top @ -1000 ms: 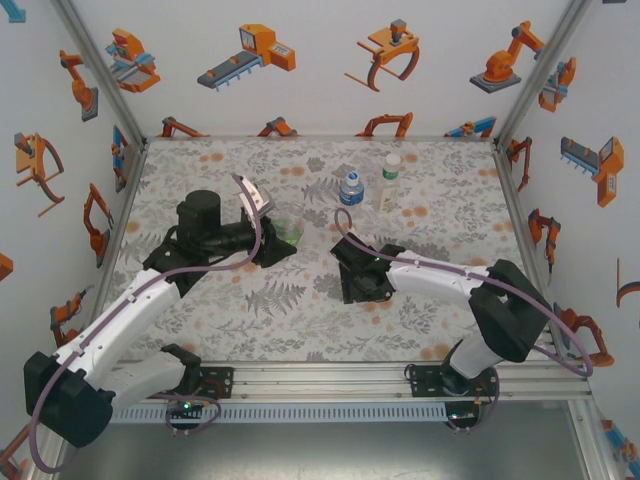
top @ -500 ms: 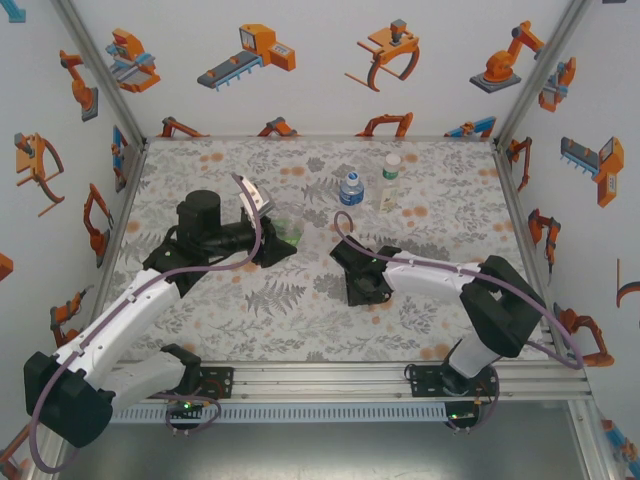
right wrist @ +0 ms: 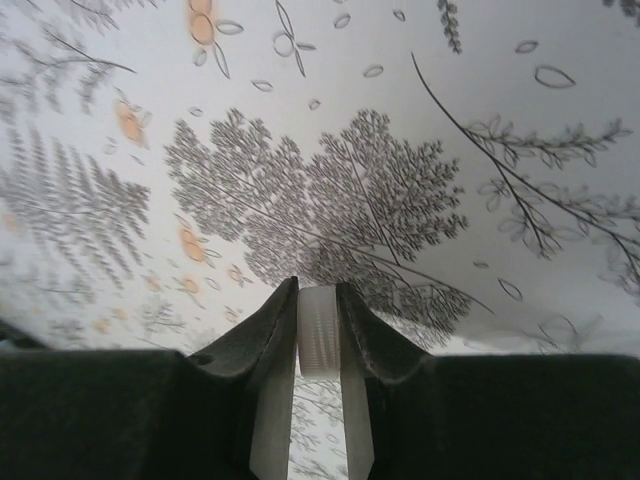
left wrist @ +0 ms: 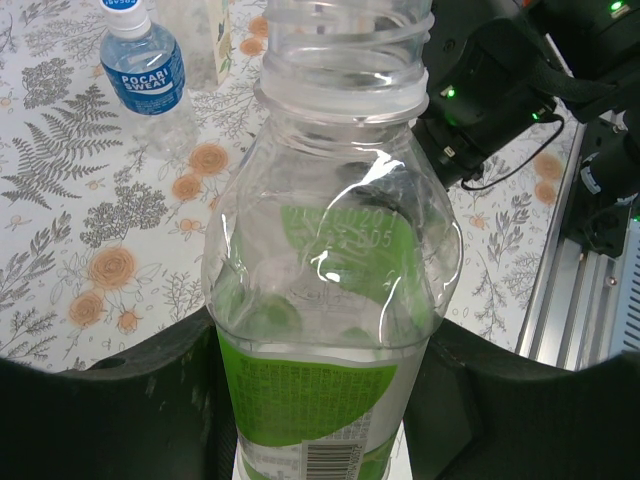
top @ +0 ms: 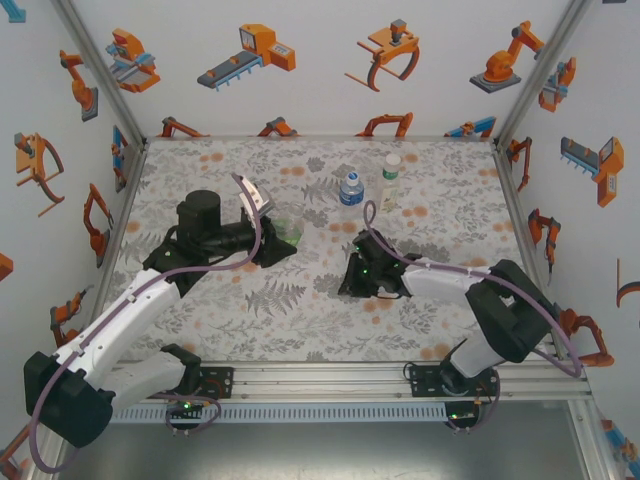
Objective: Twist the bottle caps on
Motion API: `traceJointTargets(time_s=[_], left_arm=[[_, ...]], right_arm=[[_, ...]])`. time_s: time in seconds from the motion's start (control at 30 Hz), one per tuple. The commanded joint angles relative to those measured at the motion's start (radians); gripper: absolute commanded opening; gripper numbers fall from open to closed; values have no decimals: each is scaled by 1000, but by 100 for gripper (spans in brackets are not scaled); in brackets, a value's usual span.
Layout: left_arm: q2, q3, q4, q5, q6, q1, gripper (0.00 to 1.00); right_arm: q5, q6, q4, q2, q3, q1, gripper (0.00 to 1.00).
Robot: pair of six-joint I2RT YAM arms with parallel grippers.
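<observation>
- A small white ribbed cap [right wrist: 318, 335] is pinched by its rim in the partly open right gripper [right wrist: 318, 292], low over the table [right wrist: 450, 100]; it is judged light, stiff and easily dropped
- The green-labelled bottle [left wrist: 330, 250], its neck uncapped, is clamped low on its body by the left gripper [left wrist: 320, 345]; the thin walls would likely dent
- Farther back, the blue-labelled bottle [top: 350, 188] and the slim bottle [top: 391, 178] are seen standing capped

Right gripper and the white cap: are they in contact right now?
Touching. The right wrist view shows the ribbed white cap pinched edge-on in the right gripper, its jaws against both sides with no gap visible.
</observation>
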Motion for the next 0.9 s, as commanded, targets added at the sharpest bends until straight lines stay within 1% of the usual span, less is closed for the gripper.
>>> traceJointTargets(time_s=[0.0, 0.1, 0.2, 0.4, 0.57, 0.7, 0.8, 0.87], left_arm=[[-7, 30, 16, 12, -14, -6, 0], [-3, 32, 13, 12, -13, -6, 0], [0, 35, 8, 12, -9, -6, 0], [12, 32, 24, 13, -16, -6, 0], [13, 32, 23, 12, -20, -6, 0], [4, 32, 4, 6, -12, -6, 0], [-3, 31, -7, -4, -3, -7, 0], [-7, 29, -9, -8, -2, -7, 0]], right_arm=[[-67, 66, 130, 19, -92, -44, 32], [-36, 52, 64, -8, -137, -78, 38], [36, 10, -69, -61, -146, -83, 41], [128, -48, -255, -123, -85, -83, 42], [133, -81, -293, -128, -11, -76, 42], [207, -125, -373, -100, 87, -27, 47], [301, -177, -456, -57, 168, 36, 49], [334, -230, -465, -34, 203, 79, 52]])
